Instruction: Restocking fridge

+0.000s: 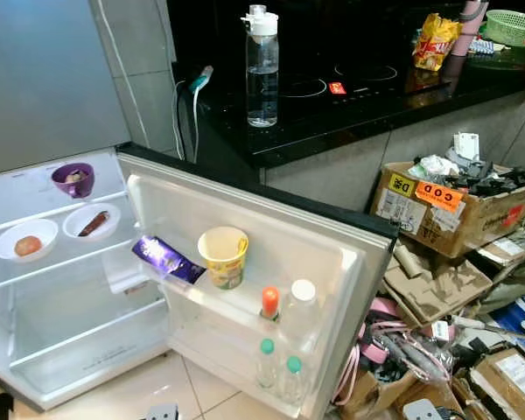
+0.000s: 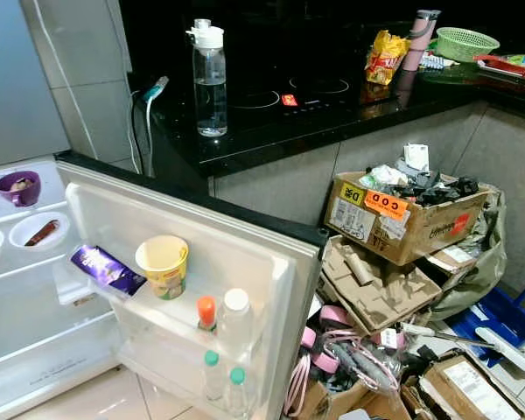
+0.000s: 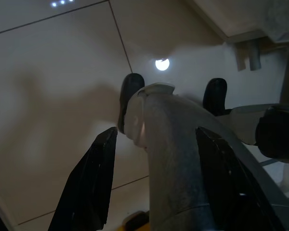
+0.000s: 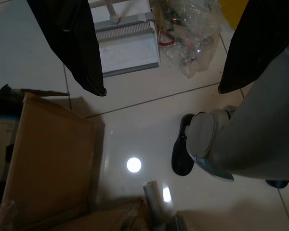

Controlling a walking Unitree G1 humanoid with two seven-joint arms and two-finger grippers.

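Small white fridge open, door swung wide | door shelf: yellow paper cup, purple foil wrapper | clear water bottle upright on black counter | left gripper, right gripper: fingers apart, empty, above tiled floor, robot's own feet beneath.

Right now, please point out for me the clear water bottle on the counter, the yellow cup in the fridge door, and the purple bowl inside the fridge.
clear water bottle (image 1: 262,83), left eye view, middle of its clear body.
yellow cup (image 1: 224,259), left eye view, its outer side wall.
purple bowl (image 1: 73,186), left eye view, its front wall.
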